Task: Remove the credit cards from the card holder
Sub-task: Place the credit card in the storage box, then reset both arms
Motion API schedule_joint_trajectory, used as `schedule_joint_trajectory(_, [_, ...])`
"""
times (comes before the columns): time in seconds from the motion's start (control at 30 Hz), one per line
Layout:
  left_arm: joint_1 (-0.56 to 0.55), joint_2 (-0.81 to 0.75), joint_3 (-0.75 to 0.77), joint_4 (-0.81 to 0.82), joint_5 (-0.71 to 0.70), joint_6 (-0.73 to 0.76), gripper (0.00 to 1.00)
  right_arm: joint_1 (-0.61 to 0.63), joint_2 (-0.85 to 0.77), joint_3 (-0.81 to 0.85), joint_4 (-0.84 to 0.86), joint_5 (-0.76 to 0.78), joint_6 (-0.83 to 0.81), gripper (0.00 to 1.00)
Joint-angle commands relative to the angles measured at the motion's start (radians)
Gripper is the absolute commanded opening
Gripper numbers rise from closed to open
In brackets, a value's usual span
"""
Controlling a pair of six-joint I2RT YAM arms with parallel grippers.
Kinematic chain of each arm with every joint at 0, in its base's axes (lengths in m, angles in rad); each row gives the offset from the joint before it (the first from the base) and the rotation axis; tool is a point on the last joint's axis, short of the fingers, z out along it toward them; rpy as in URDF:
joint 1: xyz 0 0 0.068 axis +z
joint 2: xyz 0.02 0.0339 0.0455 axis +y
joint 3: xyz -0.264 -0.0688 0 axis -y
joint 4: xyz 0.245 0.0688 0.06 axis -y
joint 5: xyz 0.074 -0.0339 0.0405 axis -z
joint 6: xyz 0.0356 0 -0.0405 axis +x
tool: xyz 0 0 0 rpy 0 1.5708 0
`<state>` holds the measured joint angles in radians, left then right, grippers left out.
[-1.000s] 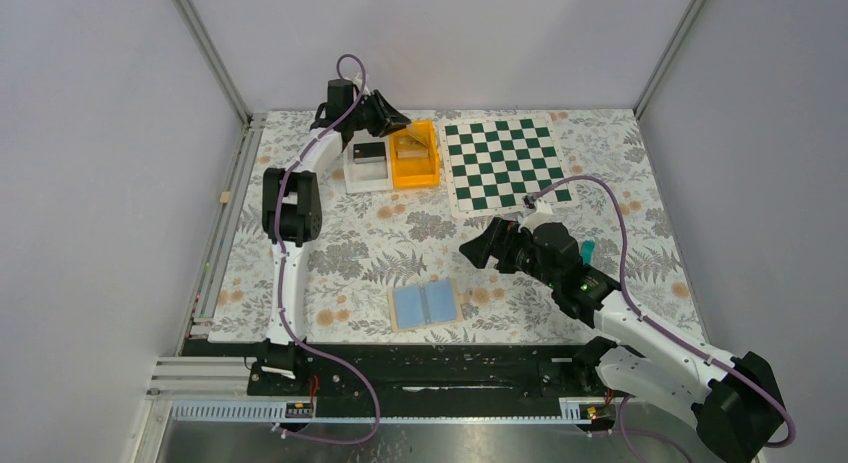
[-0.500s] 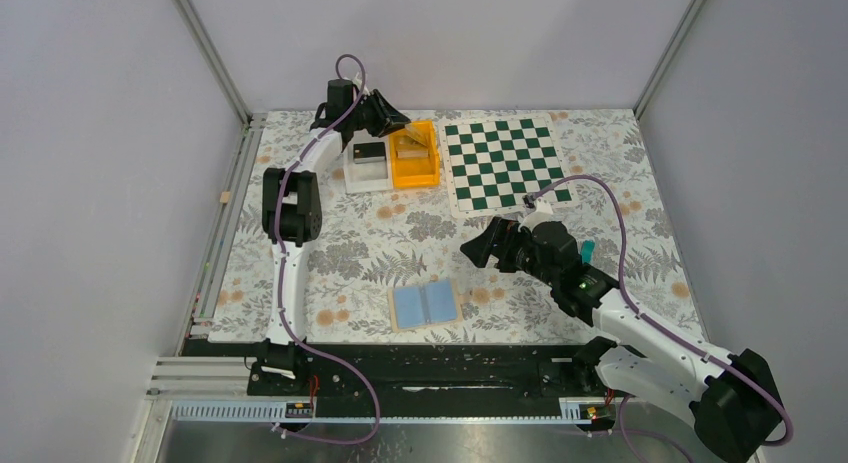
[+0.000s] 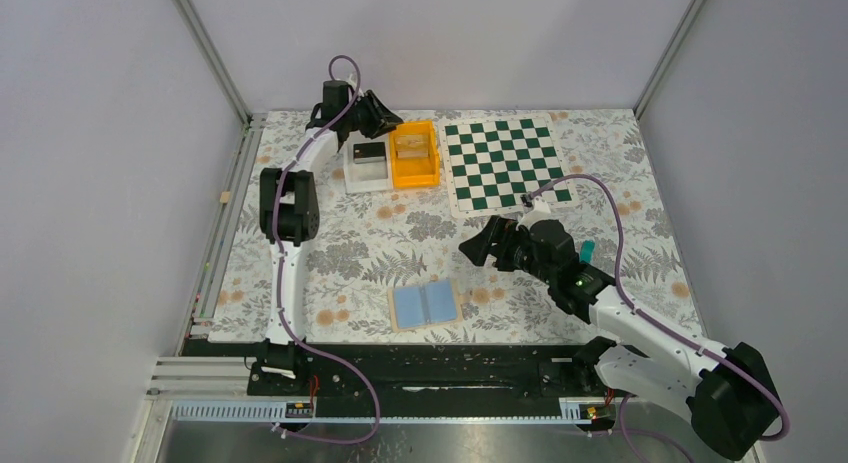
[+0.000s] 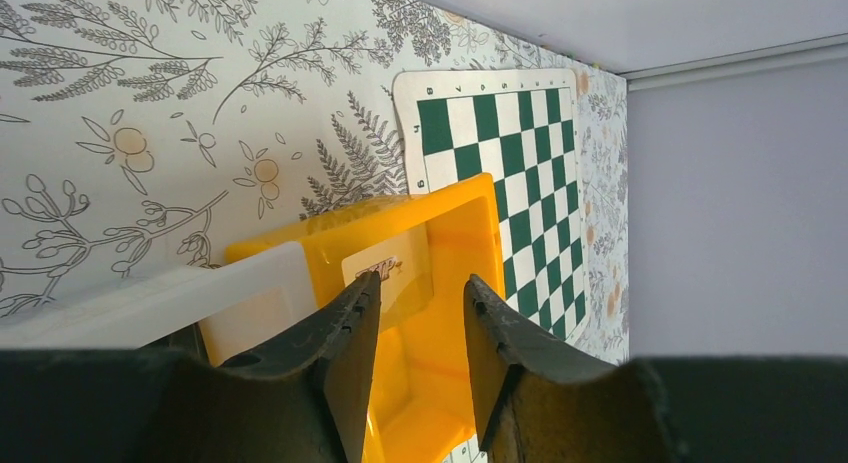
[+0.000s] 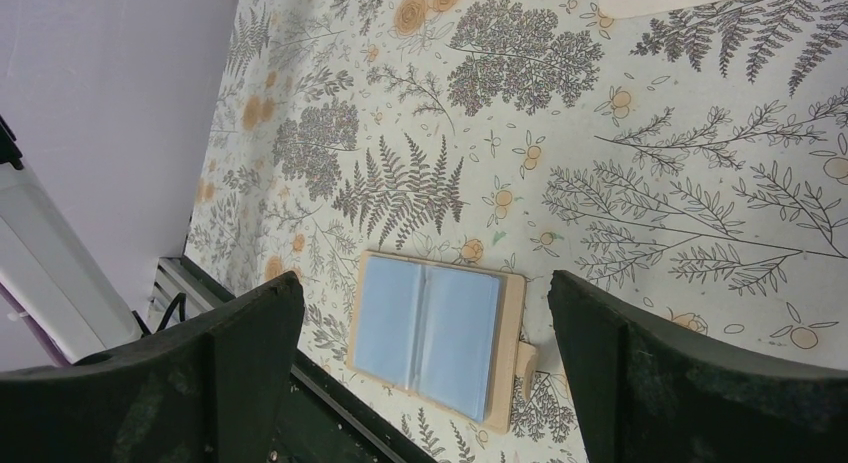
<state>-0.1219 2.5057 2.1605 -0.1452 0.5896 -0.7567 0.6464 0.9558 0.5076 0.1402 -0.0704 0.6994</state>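
Right gripper (image 3: 478,248) hung above the floral table (image 3: 350,253) with its jaws spread wide, holding nothing and touching nothing. The card holder (image 5: 430,333) lay flat and opened out on the table near the front edge, its two light-blue panels facing up inside a tan border. From the right wrist camera it sat framed between the two fingers, lower down and apart from both. From above it lay to the left of that gripper and closer to the arm bases.

Left gripper (image 4: 418,288) was well apart from the card holder, at the far side of the table, poised over the orange bin (image 4: 460,213) that stood just beside a white tray (image 3: 368,173). Its jaws stood partly apart with a clear gap between them. A pale card (image 4: 395,273) rested inside the bin beyond the fingertips, not pinched by them. A green-and-white chessboard (image 3: 503,163) lay to the right of the bin.
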Motion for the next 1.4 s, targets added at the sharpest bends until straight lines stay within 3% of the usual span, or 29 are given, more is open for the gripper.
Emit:
schedule_joint_trajectory(0.0, [0.007, -0.025, 0.023, 0.026, -0.021, 0.012, 0.37, -0.011, 0.004, 0.039, 0.049, 0.002, -0.005, 0.98])
schedule_joint_trajectory(0.3, [0.007, -0.081, 0.022, 0.004, 0.037, 0.000, 0.38, -0.013, 0.038, 0.058, 0.030, -0.042, -0.011, 0.98])
schedule_joint_trajectory(0.5, [0.003, -0.273, -0.098, -0.058, 0.061, 0.035, 0.42, -0.014, 0.064, 0.148, -0.203, 0.010, -0.072, 0.98])
schedule_joint_trajectory(0.67, [-0.002, -0.503, -0.255, -0.202, 0.047, 0.103, 0.62, -0.014, 0.060, 0.218, -0.374, 0.056, -0.119, 0.98])
schedule_joint_trajectory(0.73, [-0.012, -0.601, -0.329, -0.273, 0.035, 0.140, 0.76, -0.013, 0.045, 0.238, -0.418, 0.043, -0.133, 0.98])
schedule_joint_trajectory(0.77, [-0.018, -0.649, -0.367, -0.314, 0.028, 0.160, 0.90, -0.013, 0.035, 0.240, -0.433, 0.043, -0.133, 0.98])
schedule_joint_trajectory(0.8, [-0.024, -0.718, -0.423, -0.349, 0.024, 0.178, 0.98, -0.013, 0.025, 0.243, -0.449, 0.053, -0.131, 0.98])
schedule_joint_trajectory(1.07, [-0.059, -1.126, -0.764, -0.489, -0.019, 0.304, 0.99, -0.013, -0.100, 0.293, -0.576, 0.151, -0.161, 0.98])
schedule_joint_trajectory(1.37, [-0.115, -1.551, -1.166, -0.344, -0.056, 0.307, 0.99, -0.013, -0.216, 0.395, -0.624, 0.142, -0.149, 0.99])
